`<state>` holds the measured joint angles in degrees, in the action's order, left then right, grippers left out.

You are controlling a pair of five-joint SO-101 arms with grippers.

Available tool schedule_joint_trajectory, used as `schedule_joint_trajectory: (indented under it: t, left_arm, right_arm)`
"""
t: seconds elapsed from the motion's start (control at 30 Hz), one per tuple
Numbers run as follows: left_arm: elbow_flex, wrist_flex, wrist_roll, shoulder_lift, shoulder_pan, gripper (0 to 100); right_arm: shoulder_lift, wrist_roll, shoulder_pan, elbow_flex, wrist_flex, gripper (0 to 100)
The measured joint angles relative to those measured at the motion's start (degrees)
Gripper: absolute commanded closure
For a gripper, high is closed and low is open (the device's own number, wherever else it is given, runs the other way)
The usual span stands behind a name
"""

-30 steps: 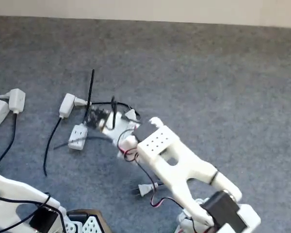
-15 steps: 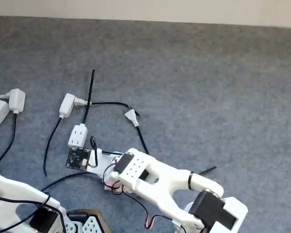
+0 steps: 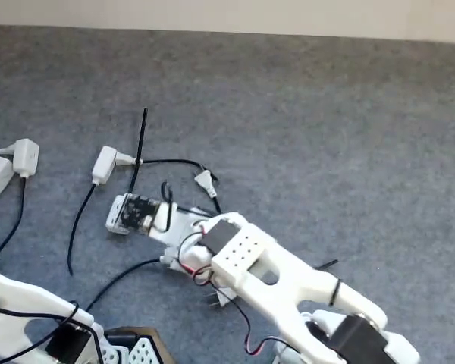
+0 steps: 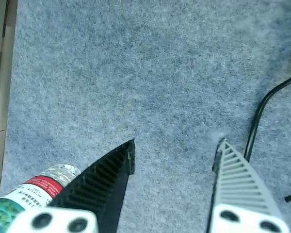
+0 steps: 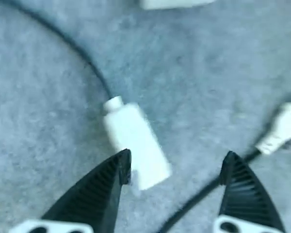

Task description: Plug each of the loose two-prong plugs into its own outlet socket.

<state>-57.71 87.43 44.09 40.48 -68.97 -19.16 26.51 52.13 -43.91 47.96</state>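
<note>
Carpet point(image 3: 326, 114) speckled blue-grey; outlet socket point(image 3: 105, 164) white, cord point(image 3: 80, 220) black; left gripper point(image 4: 176, 143) ribbed (one side black, other grey).

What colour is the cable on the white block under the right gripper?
Black cable; clearest in the right wrist view.

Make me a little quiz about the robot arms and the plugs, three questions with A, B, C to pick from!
1. What lies by the right gripper?
A a white block on a cable
B a cup
C a spoon
2. What colour are the plugs' cables on the table?
A green
B black
C yellow
3. How is the left gripper?
A open, holding nothing
B shut on a plug
C shut on a cable
Answers: 1 A, the white block lies beside one finger. 2 B, the cables are black. 3 A, its jaws stand apart over bare carpet.
</note>
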Motion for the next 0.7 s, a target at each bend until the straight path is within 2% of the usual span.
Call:
schedule_joint_trajectory:
  t: [0.27, 0.43, 0.57, 0.7]
  left_arm:
    - [0.0, 0.0, -0.1, 2.6, 0.0, 74]
    - [0.0, 0.0, -0.1, 4.1, 0.0, 74]
    - [0.0, 0.0, -0.1, 4.1, 0.3, 74]
    - [0.0, 0.0, -0.1, 4.1, 0.4, 74]
  right_arm:
    - [-2.3, -2.0, -3.8, 0.0, -4.3, 72.1]
    - [4.3, -4.2, -3.8, -0.2, -6.3, 72.1]
    - [8.8, -4.4, -1.1, -1.6, -6.2, 72.1]
    - [7.6, -4.4, 2.0, -1.7, -1.0, 72.1]
